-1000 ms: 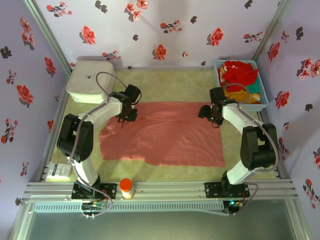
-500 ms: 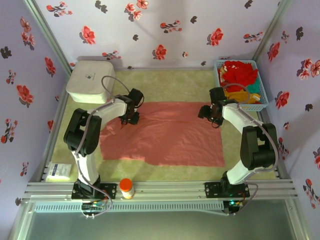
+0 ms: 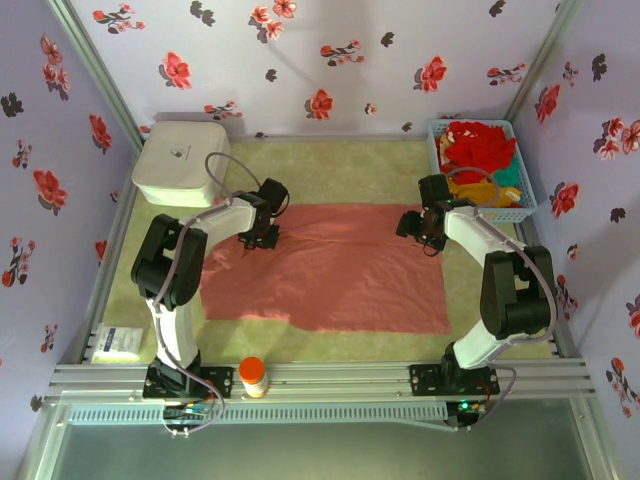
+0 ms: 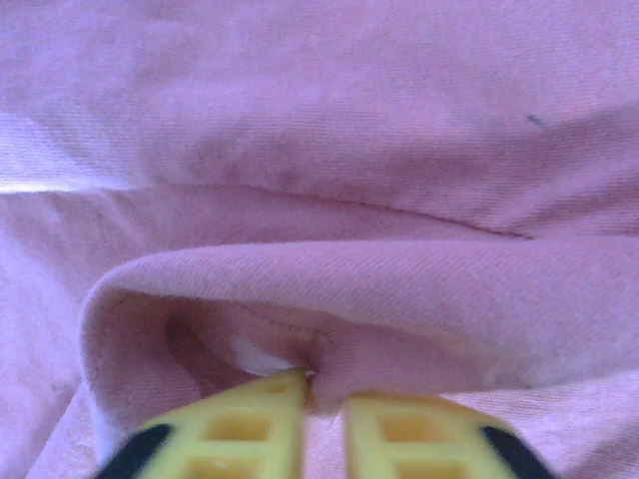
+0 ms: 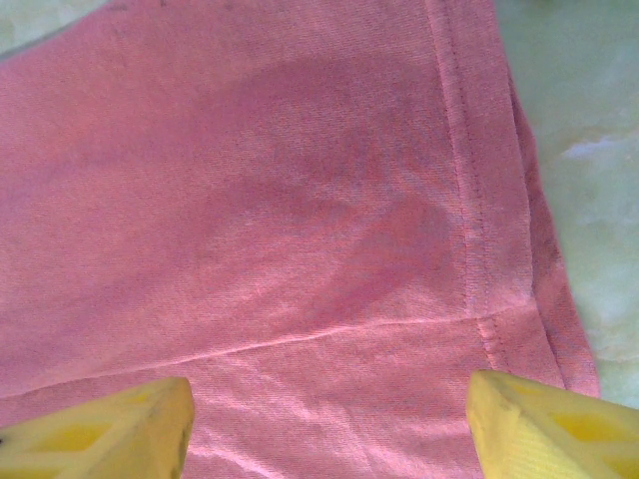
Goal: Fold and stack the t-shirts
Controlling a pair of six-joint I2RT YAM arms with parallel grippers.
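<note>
Pinching salmon-pink t-shirt (image 3: 330,280) fold, left gripper (image 4: 324,391); right gripper (image 5: 329,399) spread over hem.

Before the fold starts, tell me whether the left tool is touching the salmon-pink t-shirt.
Touching. The left wrist view shows the left tool closed on a raised fold of the salmon-pink t-shirt, with the cloth pinched between its tips.

Far left corner of your surface (image 3: 350,165): white box (image 3: 181,162), lid on. Far right corner: blue lattice basket (image 3: 527,190), close to the wall. Near edge: orange-capped bottle (image 3: 253,376), upright. Well left of it you have a flat white packet (image 3: 118,342). Floral walls (image 3: 320,60) on three sides.
</note>
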